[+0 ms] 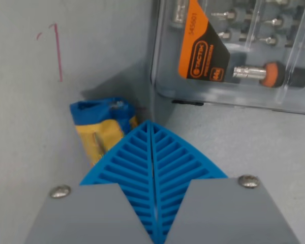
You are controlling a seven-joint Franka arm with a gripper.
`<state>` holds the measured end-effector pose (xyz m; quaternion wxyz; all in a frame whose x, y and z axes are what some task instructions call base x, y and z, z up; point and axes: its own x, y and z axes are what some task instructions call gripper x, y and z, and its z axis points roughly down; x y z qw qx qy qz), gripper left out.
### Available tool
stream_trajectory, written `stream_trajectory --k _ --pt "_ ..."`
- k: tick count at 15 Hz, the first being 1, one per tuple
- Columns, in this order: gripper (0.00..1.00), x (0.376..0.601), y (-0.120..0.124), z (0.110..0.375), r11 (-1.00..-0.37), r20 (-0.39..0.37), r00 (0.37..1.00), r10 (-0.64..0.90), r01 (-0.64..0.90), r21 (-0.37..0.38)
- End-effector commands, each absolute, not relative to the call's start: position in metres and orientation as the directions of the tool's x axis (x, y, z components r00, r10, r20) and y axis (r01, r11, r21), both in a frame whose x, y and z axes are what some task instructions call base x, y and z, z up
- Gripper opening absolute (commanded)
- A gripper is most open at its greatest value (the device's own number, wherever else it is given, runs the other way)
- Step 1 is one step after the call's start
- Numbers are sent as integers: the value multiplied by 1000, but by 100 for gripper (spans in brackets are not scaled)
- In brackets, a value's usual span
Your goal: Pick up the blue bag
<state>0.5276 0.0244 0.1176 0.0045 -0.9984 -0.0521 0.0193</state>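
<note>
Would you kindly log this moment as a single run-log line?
gripper: jaws shut, empty | blue bag: on table, at fingertips, wrist view's left, not grasped | clear bit case: upper right | phase: pre-grasp

The end effector (pixel 151 127) has two bright blue fingers (pixel 129 168) with slanted ribs, each tapering to a point. Each is set in a plain grey mount (pixel 91 216). A round silver screw (pixel 60 191) sits at each mount's outer top corner.

Brand name "TACTIX" printed on the black part of the orange paper label (pixel 199 44) inside the clear plastic tool case (pixel 234 51) at upper right, number "545601" read along its edge, smaller print beneath not legible, a red pen mark (pixel 56 51) drawn on the grey surface at upper left
</note>
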Motion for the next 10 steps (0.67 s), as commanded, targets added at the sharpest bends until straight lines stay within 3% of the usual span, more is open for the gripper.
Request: stream_trajectory --k 1,10 --pt "0 519 24 131 -993 12 993 117 117 -3" --pt "0 519 24 146 -993 12 993 117 117 -3"
